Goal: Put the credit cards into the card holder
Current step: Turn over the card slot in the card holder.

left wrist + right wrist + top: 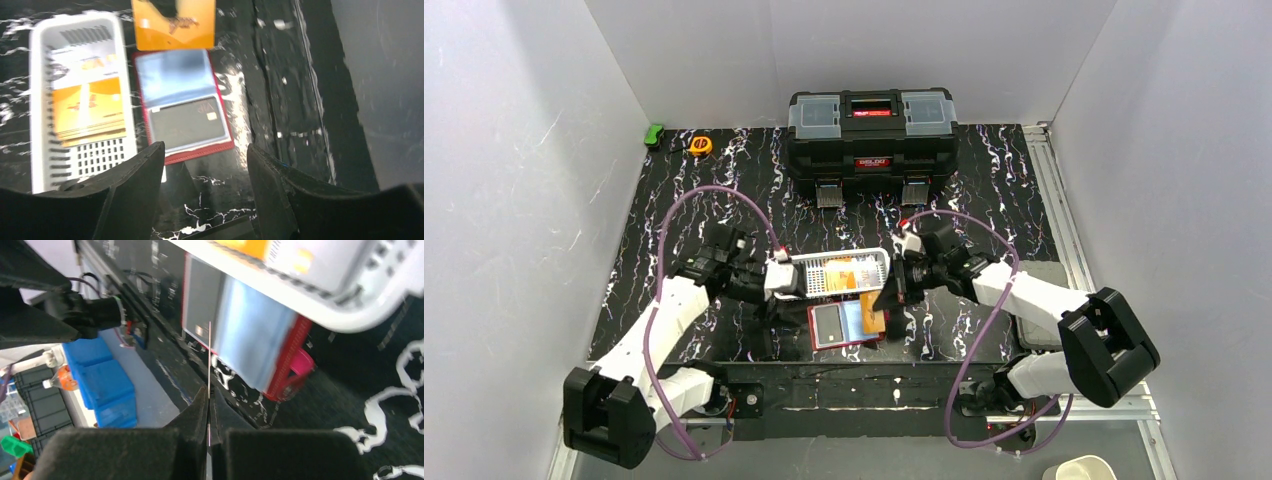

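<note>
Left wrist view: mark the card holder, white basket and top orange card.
card holder (200, 152), left wrist view, red bottom border.
white basket (35, 100), left wrist view, left rim.
top orange card (175, 32), left wrist view, its face.

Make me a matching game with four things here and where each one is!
Things:
1. orange card
2. dark card
3. white basket
4. toolbox

Places:
A. at the back of the table
B. inside the open card holder
C. pinched in the right gripper
D. has a stack of cards in it

Pairs: 1-C, 2-B, 3-D, 4-A.
</note>
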You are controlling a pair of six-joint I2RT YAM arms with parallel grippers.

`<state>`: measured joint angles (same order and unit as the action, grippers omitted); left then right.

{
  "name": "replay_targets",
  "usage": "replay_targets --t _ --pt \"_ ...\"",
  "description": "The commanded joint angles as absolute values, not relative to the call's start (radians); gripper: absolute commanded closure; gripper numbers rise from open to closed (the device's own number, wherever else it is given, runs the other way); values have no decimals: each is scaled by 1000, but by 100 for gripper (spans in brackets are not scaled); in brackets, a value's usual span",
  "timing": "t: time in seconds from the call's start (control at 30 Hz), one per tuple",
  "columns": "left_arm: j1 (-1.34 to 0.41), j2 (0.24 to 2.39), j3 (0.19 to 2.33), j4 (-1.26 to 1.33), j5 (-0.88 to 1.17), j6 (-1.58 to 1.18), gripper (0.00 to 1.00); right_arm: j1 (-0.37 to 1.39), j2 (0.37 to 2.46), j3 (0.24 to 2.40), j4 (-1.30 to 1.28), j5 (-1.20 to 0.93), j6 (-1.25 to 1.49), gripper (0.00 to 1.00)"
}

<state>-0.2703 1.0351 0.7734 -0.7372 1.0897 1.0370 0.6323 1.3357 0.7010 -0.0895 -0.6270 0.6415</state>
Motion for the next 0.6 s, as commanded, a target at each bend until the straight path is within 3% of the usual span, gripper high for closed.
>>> replay_targets --t 0.0,0.2,0.57 --pt "-351 1067 707 -863 1016 1488 41 647 1313 645 -79 -520 671 99" --pt "-416 1172 684 -825 955 1644 41 647 1311 597 -50 -462 685 99" --pt "-486 1313 687 -697 867 1672 44 642 1264 565 -19 -353 684 99"
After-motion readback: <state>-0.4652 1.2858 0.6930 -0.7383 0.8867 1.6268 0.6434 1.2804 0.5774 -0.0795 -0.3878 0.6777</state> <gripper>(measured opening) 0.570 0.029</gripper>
